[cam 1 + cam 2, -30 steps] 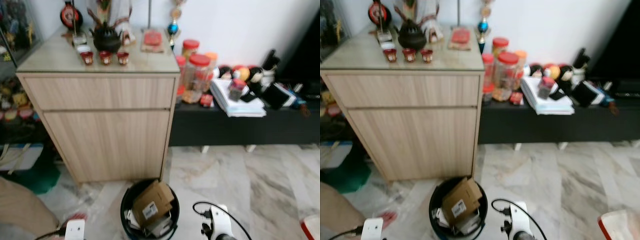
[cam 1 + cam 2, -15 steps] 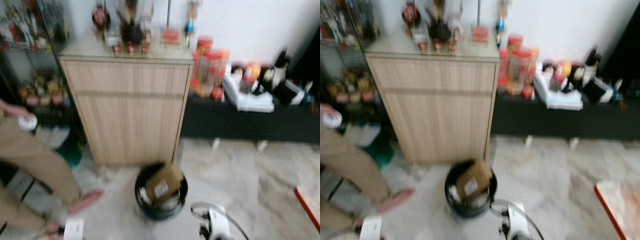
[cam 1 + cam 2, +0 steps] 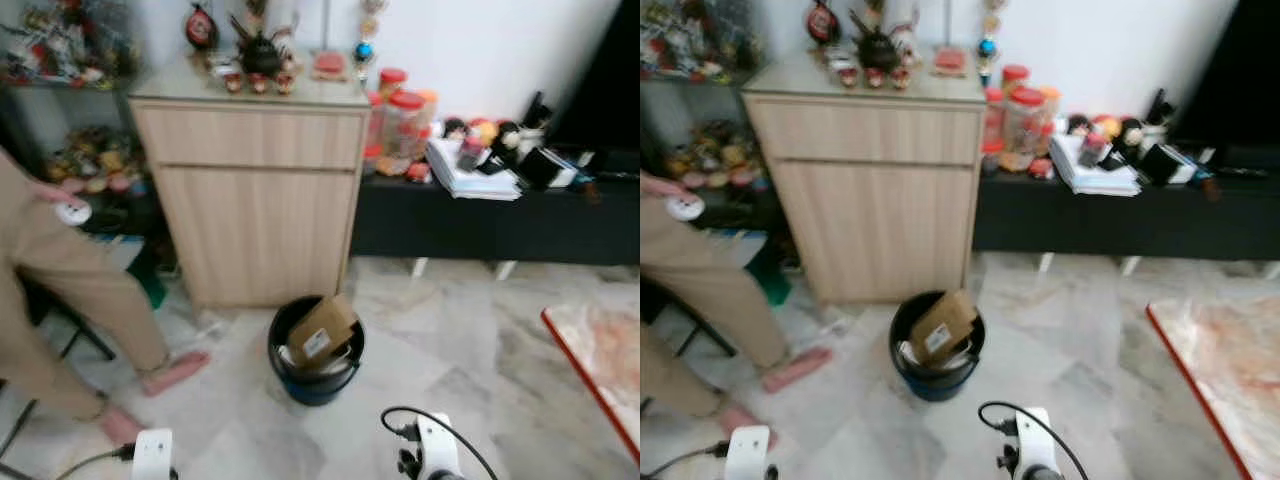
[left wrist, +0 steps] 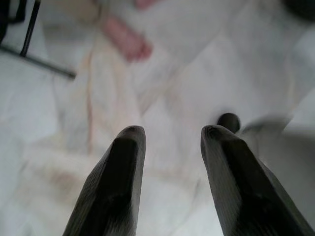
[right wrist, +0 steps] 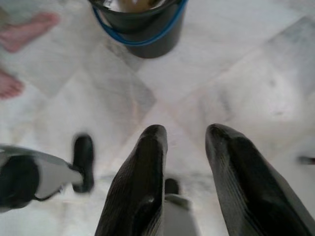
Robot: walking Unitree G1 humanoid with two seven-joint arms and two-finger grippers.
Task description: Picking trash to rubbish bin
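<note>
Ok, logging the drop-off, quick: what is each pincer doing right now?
Left pincer: open, holding nothing, over the marble floor.
Right pincer: open, holding nothing, near the rubbish bin.

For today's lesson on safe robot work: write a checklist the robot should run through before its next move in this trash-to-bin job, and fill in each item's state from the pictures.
1. Bin in sight, upright on the floor before the cabinet: ok.
2. Room left in the bin: not ok; a cardboard box sticks up above the rim.
3. Left gripper open and holding nothing: ok.
4. Right gripper open and holding nothing: ok.
5. Next piece of trash found on the floor: cannot tell; none stands out.
6. Path free of people: not ok; a person's legs and bare feet stand on the left near the bin.
</note>
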